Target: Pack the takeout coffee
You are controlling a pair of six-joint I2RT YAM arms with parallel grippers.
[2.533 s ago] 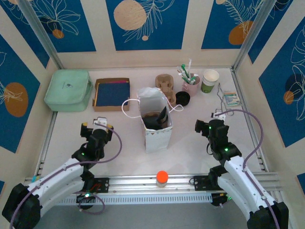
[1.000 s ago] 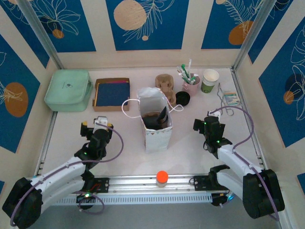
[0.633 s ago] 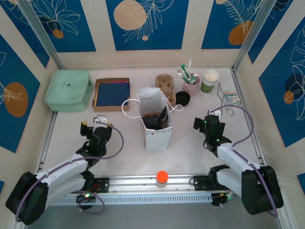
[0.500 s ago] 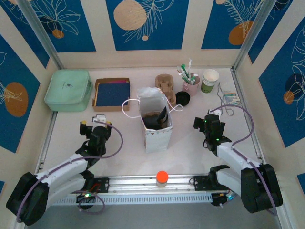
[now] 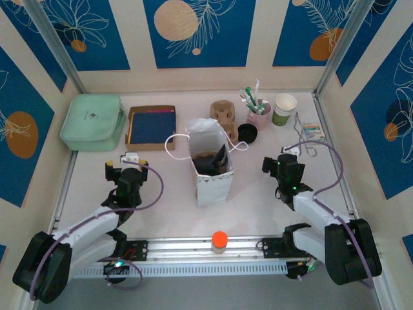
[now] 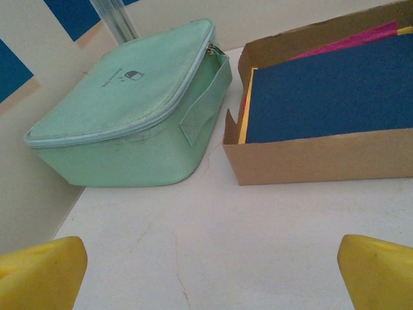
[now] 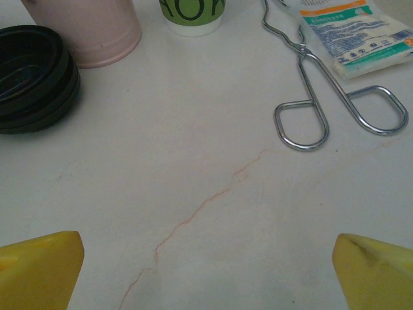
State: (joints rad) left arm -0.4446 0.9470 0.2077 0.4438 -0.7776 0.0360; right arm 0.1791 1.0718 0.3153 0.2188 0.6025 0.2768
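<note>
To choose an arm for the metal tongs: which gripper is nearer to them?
Right. The right gripper hovers just short of the tongs, which lie ahead of it; the left gripper is across the table, beyond the paper bag.

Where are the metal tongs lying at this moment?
In the right wrist view, the metal tongs lie on the table at the upper right, beside the white packet and right of the green-banded cup.

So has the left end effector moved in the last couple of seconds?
Yes. The left end effector has shifted slightly left and back, toward the green pouch, judged against the cardboard box.
</note>
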